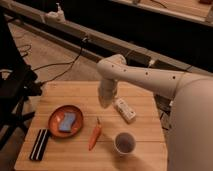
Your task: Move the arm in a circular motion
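The thick white arm (150,75) with small dark dots reaches in from the right and bends down at a rounded joint over the middle of the wooden table (75,150). Its tapering white end, the gripper (104,102), hangs well above the table, left of the small white bottle (125,110) and above the carrot (95,135). It holds nothing that I can see.
An orange plate (54,131) with a blue sponge (67,121) sits at the left. A dark flat object (39,144) lies at the front left. A white cup (124,143) stands at the front right. Cables run across the floor behind. A dark chair (12,90) stands at the left.
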Motion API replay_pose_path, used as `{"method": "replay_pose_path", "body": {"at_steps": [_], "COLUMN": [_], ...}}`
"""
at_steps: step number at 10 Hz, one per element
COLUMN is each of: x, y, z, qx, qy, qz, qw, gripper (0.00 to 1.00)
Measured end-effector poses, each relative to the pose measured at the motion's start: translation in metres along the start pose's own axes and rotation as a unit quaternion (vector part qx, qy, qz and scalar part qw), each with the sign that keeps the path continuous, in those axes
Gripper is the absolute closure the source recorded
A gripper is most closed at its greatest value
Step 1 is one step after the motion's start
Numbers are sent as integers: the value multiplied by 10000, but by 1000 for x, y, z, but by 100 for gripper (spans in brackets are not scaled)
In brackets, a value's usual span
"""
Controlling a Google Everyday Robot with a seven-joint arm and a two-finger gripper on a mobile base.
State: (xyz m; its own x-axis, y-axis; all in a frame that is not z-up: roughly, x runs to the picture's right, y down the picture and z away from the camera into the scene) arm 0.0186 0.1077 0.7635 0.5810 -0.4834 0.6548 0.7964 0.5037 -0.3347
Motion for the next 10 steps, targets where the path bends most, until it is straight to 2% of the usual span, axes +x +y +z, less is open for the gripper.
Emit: {"method": "replay_pose_path", "body": {"at_steps": [2,3,4,6,7,8,10], "x": [-9,1,17,65,93,116,141], "y": [42,73,96,142,153,148,110], "z": [1,-1,-5,-21,-31,-39,-44], "qx": [26,19,-4,-152,-184,-176,-109], "qy": [-310,-338,-247,152,363,525,687], "qz": [322,687,985,1625,1863,1968,1882], "qw": [9990,9971,9948,9865,9816,9789,9797], "gripper": [100,100,100,100,100,100,100]}}
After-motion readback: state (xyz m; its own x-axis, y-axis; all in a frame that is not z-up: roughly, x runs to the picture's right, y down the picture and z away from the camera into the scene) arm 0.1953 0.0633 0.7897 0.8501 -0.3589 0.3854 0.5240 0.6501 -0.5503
